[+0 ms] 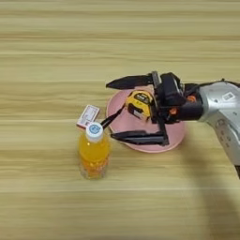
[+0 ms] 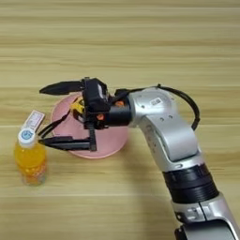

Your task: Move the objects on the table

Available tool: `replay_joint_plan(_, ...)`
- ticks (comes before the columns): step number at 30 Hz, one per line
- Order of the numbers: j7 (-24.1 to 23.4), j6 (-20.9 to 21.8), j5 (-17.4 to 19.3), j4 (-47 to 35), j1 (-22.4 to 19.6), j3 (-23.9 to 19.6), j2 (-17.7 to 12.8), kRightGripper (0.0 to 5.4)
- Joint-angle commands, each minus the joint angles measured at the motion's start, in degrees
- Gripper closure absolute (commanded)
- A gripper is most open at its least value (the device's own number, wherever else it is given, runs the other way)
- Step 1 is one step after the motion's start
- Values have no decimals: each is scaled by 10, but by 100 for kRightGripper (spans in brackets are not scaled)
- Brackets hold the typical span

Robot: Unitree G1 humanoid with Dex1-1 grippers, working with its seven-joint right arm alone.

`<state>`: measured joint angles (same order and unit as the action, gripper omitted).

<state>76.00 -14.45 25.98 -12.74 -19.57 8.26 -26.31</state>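
Observation:
The yellow-black tape measure (image 1: 139, 104) lies on the round pink plate (image 1: 126, 123), and its black strap (image 1: 111, 119) trails off the plate's left rim. My right gripper (image 1: 110, 111) reaches in from the right, open. Its two black fingers are spread wide, one behind the tape measure and one in front of it, and neither presses on it. In the right eye view the gripper (image 2: 41, 115) hides most of the tape measure (image 2: 76, 107). A small white-and-red packet (image 1: 88, 116) lies flat on the table (image 1: 47, 56), just left of the plate.
An orange drink bottle (image 1: 94, 152) with a white cap stands upright just in front of the packet, close to the lower fingertip. My silver forearm (image 2: 159, 122) crosses the table from the bottom right.

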Motion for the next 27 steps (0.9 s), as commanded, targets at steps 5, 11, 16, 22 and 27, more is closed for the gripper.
replay_joint_plan(5, -36, 18, -44, -4, -33, 26, -2, 4)
replay_joint_plan(11, -44, 27, -73, 12, -40, 56, 10, 4)
replay_joint_plan(16, -45, 30, -86, 19, -45, 71, 17, 19)
replay_joint_plan(22, -45, 31, -94, 25, -50, 82, 27, 84)
replay_joint_plan(27, -47, 33, -100, 31, -54, 88, 34, 135)
